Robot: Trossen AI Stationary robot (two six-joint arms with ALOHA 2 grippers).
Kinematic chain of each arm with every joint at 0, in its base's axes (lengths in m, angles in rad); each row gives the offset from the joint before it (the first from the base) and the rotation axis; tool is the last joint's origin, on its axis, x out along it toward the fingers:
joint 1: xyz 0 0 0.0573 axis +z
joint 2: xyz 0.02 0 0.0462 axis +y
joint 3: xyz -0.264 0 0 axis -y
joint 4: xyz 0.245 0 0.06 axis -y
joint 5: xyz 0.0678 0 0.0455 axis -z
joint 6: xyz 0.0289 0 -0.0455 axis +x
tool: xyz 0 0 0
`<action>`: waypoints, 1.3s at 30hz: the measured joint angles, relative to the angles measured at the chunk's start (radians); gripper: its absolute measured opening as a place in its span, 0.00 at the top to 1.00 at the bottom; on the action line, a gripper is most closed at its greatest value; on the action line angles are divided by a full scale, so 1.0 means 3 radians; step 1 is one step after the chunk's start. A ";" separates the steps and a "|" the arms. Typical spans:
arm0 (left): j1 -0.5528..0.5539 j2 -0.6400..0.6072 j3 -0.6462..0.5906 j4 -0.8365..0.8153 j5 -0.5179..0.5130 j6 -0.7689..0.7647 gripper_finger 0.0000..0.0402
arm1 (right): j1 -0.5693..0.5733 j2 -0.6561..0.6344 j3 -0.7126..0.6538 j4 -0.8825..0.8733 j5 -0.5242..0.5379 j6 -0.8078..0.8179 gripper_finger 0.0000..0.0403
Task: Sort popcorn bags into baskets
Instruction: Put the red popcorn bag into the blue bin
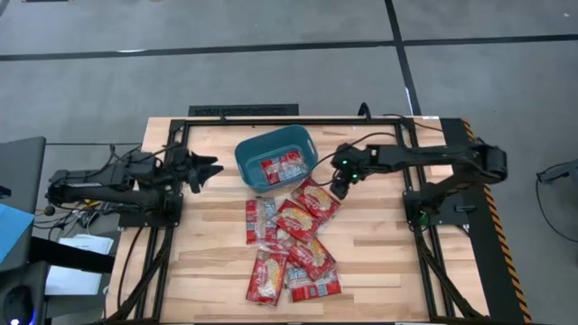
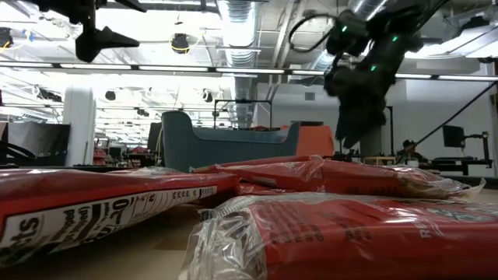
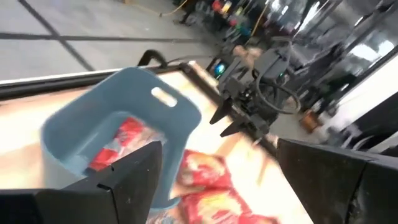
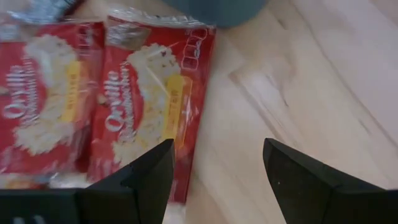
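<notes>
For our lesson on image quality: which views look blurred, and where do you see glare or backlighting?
Left wrist view: smeared throughout, the teal basket and the right end effector soft-edged. Low view: bright ceiling lights backlight the scene, the nearest popcorn bags are out of focus, and their foil shows glare. Right wrist view: slightly soft. High view: evenly lit, sharpest.

Red popcorn bags (image 2: pixel 327 175) lie before the teal basket (image 2: pixel 233 144).
</notes>
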 joint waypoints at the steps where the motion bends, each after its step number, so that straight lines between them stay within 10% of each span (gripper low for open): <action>1: 0.0000 0.0048 0.0072 -0.0089 0.0003 0.0009 0.24 | 0.0003 0.0088 0.0000 0.0057 -0.0001 0.0002 0.33; 18: 0.0000 0.0223 0.0260 -0.0383 0.0004 0.0040 0.24 | 0.0313 0.0976 0.0018 0.0615 -0.0096 0.0289 0.34; 29: 0.0000 0.0224 0.0260 -0.0383 0.0004 0.0023 0.24 | 0.0347 0.0944 0.0010 0.0590 -0.0152 0.0378 0.94; 39: 0.0000 0.0224 0.0260 -0.0382 0.0003 0.0024 0.24 | 0.0360 0.0574 -0.0006 0.0351 -0.0192 0.0533 0.98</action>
